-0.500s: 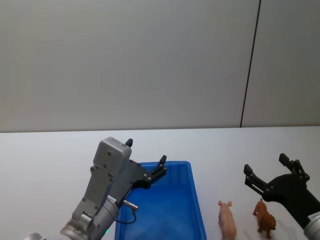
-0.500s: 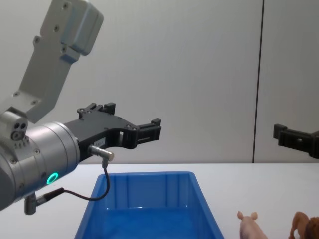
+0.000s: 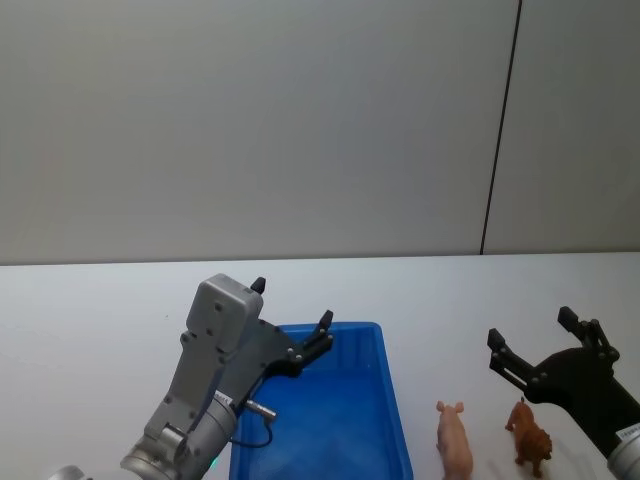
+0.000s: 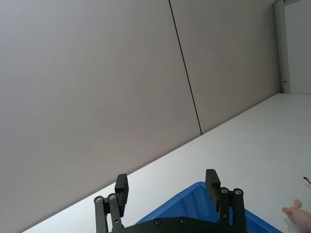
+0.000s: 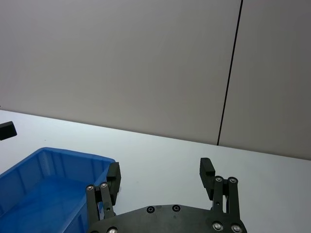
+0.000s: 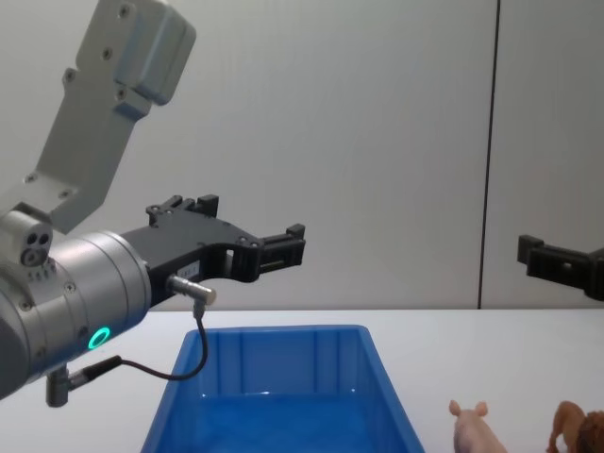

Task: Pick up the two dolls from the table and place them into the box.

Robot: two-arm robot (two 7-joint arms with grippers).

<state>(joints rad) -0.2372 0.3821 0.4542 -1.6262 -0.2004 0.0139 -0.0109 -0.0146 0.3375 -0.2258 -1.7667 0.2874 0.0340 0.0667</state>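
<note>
Pale pink plastic pig doll (image 3: 453,440) stands on the plain white tabletop (image 3: 100,320), just right of the bright blue rectangular plastic bin (image 3: 340,326). The reddish-brown four-legged toy animal (image 3: 530,438) stands on the pig's right, near it but not touching. Both dolls lie outside the bin.

Right gripper (image 3: 531,327) hangs in the air above and just behind the brown animal, fingers spread and nothing held.

Left gripper (image 3: 292,303) hovers over the bin's far left part, well above its rim, fingers likewise apart and empty.
</note>
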